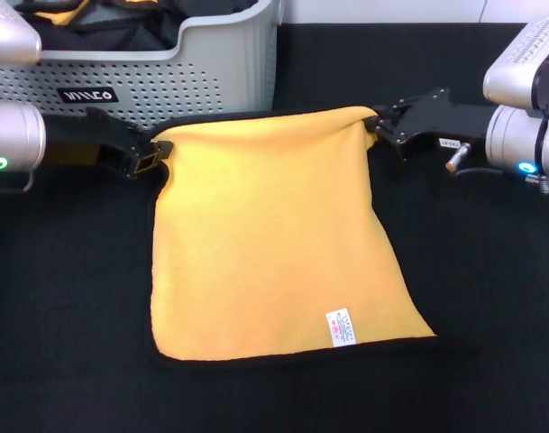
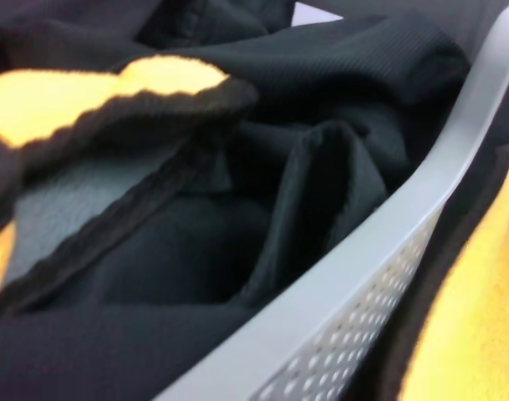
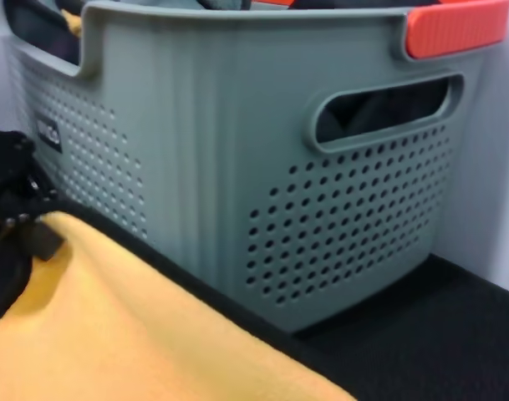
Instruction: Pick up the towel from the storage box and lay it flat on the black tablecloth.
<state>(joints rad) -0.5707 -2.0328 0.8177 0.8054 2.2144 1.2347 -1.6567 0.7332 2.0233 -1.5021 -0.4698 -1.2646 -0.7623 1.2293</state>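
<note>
The bright yellow-orange fleecy towel [image 1: 269, 239] is spread on the wide black tablecloth [image 1: 67, 298], just in front of the light-grey perforated storage box [image 1: 211, 77]. Its far corners are pinched by the left gripper [image 1: 152, 155] and right gripper [image 1: 375, 122]. Only release is judged left.

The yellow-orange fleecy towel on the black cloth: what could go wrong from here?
1. The yellow-orange fleecy towel has its far corners held by the left gripper and right gripper; uneven release might leave that edge folded.
2. The light-grey perforated plastic storage box stands close behind the left gripper; withdrawing could bump it.
</note>
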